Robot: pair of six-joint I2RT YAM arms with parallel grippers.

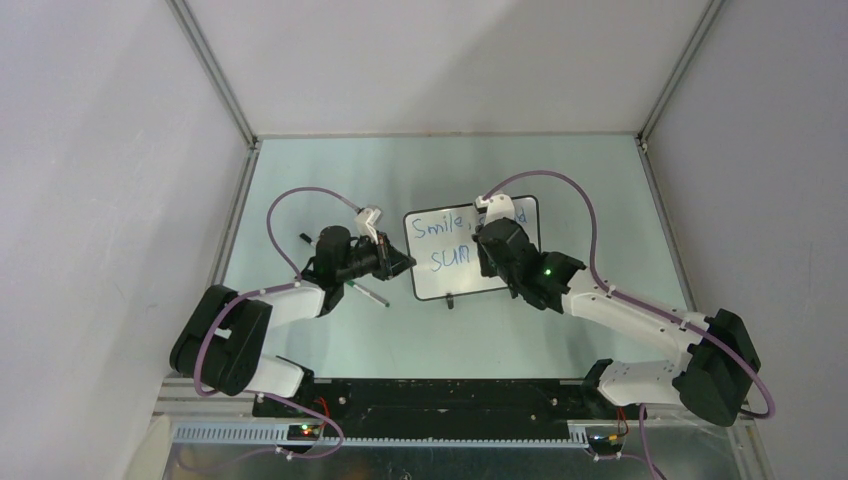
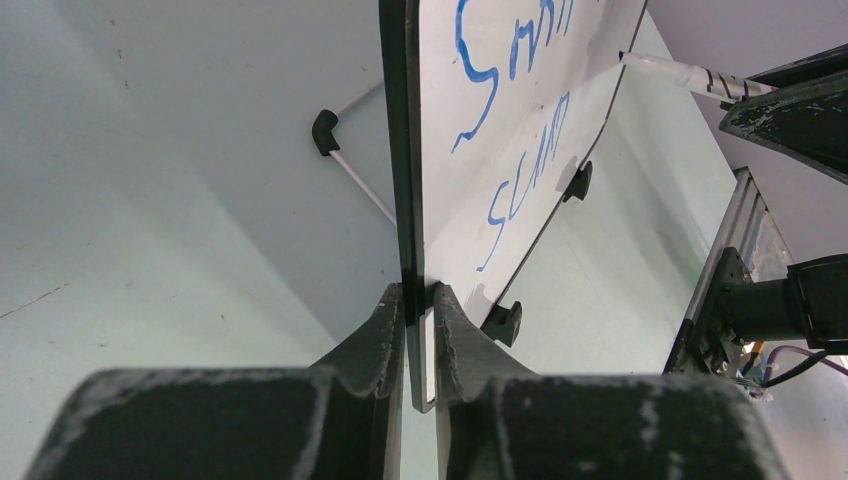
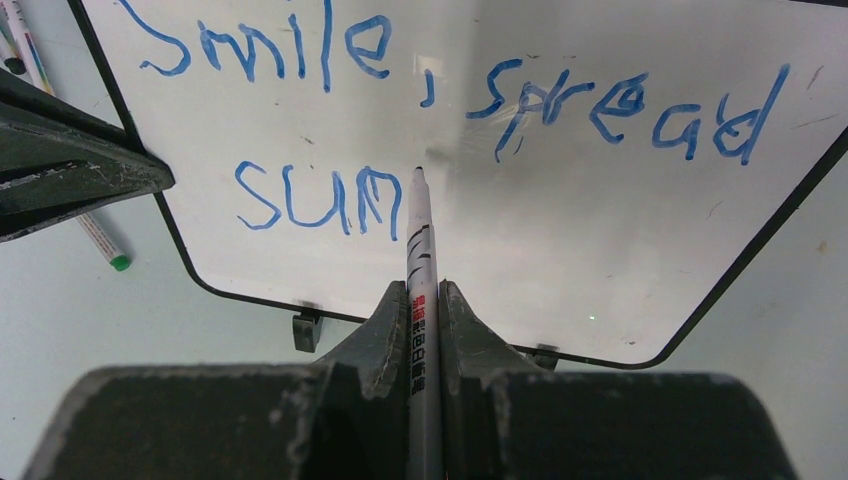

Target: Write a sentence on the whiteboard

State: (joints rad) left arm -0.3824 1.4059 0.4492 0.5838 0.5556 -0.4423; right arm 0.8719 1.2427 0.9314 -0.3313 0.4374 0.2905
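Right wrist: right claw (image 3: 422, 292) is gripping the marker (image 3: 418, 230), the sentence (image 3: 320, 200) is stopping at "Smile, spread sun", probably unfinished; left claw (image 2: 420, 298) is clamping the whiteboard (image 2: 470, 230) at 9 o'clock.

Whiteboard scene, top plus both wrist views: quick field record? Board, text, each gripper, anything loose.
board: whiteboard on its feet on the table
text: sentence in blue, "Smile, spread" on top, "sun" begun below
left gripper: shut on the board's side edge
right gripper: shut on a marker, tip at the board just right of "sun"
loose: spare pen lying on the table beside the board
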